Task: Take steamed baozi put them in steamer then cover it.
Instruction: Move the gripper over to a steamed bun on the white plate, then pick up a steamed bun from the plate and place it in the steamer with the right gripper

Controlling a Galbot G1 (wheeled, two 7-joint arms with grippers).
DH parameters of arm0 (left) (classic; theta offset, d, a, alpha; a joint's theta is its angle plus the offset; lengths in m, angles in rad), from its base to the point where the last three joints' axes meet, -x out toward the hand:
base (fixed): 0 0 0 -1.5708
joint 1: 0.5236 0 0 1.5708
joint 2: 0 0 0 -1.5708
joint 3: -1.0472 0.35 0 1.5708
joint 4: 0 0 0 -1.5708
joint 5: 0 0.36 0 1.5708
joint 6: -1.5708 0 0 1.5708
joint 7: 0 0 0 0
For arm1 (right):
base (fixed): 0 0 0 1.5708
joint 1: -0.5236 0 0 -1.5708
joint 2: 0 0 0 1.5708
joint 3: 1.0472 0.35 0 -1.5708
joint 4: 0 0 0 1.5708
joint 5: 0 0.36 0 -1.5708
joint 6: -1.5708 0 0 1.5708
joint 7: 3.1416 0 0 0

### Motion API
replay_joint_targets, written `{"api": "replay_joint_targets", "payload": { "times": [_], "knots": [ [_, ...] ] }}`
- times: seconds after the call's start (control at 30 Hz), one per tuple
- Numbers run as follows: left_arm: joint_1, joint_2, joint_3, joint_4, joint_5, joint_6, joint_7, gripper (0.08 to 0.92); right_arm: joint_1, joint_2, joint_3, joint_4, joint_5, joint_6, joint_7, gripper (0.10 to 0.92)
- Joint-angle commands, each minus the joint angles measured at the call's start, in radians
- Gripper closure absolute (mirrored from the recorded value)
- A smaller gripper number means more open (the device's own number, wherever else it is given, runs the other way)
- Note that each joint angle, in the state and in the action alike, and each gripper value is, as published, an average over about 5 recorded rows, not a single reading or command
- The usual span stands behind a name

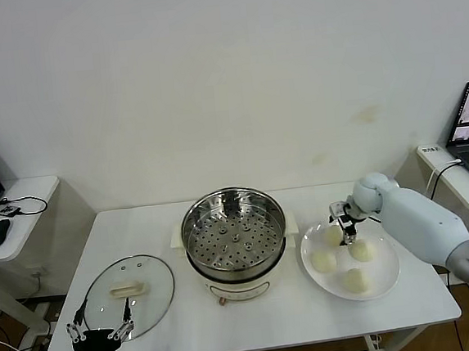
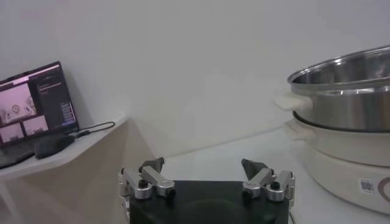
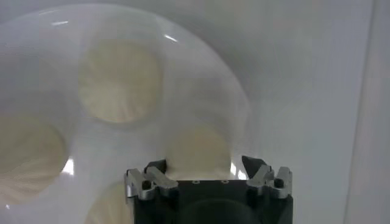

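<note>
Now right gripper (image 1: 345, 226) straddles baozi (image 3: 198, 152) — plate's (image 1: 389, 281) edge.

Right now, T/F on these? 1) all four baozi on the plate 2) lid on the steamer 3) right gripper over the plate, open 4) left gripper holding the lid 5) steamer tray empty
1) True: four steamed baozi sit on the white plate.
2) False: the cover lies flat on the table, to the left of the steamer, which stands open.
3) True: the right gripper is over the plate's far side with its jaws open astride a bun, not closed on it.
4) False: the left gripper is open at the table's near left edge, by the cover, holding nothing.
5) True: the perforated tray holds no buns.
</note>
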Motion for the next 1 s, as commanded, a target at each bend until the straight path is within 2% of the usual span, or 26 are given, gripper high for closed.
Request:
{"api": "replay_joint_targets", "payload": {
  "times": [0.03,0.3,0.6,0.77,1.0],
  "knots": [
    [0.0,0.0,0.0,0.0,0.0,0.001,0.0,0.177,0.004,0.018,-0.006,-0.021,-0.01,0.0,-0.001,0.325],
    [0.0,-0.001,0.0,-0.002,0.0,0.0,-0.001,0.177,0.003,0.012,-0.002,-0.014,-0.009,0.002,-0.004,0.411],
    [0.003,0.001,0.001,-0.005,0.001,0.001,0.0,0.177,0.032,-0.035,-0.025,0.045,0.028,0.005,-0.023,0.439],
    [0.004,0.008,0.001,-0.012,-0.001,0.003,0.002,0.177,0.131,-0.122,-0.098,0.173,0.133,-0.014,-0.036,0.434],
    [0.001,0.021,0.001,-0.014,-0.01,0.005,0.002,0.177,0.383,-0.227,-0.25,0.361,0.358,-0.058,-0.04,0.431]
  ]
}}
